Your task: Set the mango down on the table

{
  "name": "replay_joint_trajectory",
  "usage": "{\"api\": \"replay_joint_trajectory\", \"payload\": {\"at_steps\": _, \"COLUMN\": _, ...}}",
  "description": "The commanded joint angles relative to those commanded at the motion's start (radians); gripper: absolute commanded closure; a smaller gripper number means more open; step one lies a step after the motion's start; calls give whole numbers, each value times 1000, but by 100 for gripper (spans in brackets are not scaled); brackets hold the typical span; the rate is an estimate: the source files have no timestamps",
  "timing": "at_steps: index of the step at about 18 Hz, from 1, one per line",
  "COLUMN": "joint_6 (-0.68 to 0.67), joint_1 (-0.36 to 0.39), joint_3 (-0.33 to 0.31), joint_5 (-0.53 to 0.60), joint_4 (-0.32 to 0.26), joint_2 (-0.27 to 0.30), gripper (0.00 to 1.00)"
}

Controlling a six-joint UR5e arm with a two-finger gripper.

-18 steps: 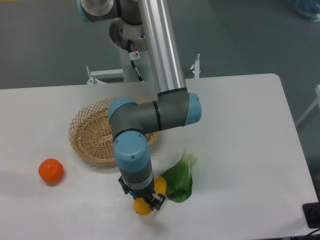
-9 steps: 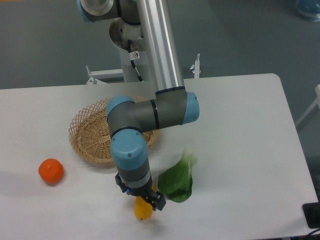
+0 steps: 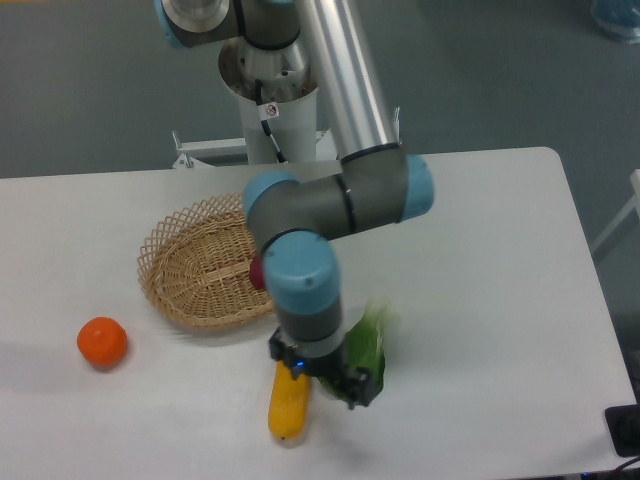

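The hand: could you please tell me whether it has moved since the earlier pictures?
Yes. The hand has shifted right, away from the orange and over the leafy green, leaving the mango lying on the table.

Robotics laboratory test cell. A grey-and-blue industrial robot arm [image 3: 330,200] rises from a metal pedestal base [image 3: 270,110] at upper centre, behind a plain white rectangular counter [image 3: 500,300]; bare grey floor [image 3: 480,70] fills the upper frame, without household furnishings.

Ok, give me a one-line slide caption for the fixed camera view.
Mango lying on the white table beside the claw, wicker basket behind.
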Motion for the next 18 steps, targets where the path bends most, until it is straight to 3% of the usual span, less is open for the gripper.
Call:
{"api": "replay_joint_trajectory", "payload": {"at_steps": 3, "joint_6": 66, "joint_1": 57, "joint_3": 0, "joint_5": -12, "joint_4": -51, "joint_2": 15, "gripper": 0}}
{"api": "replay_joint_trajectory", "payload": {"at_steps": 10, "joint_6": 264, "joint_1": 166, "joint_3": 2, "joint_5": -12, "joint_4": -85, "joint_2": 29, "gripper": 0}}
{"api": "replay_joint_trajectory", "payload": {"at_steps": 18, "joint_6": 330, "joint_1": 186, "joint_3": -2, "joint_5": -11, "joint_4": -88, "joint_2": 26, "gripper": 0}}
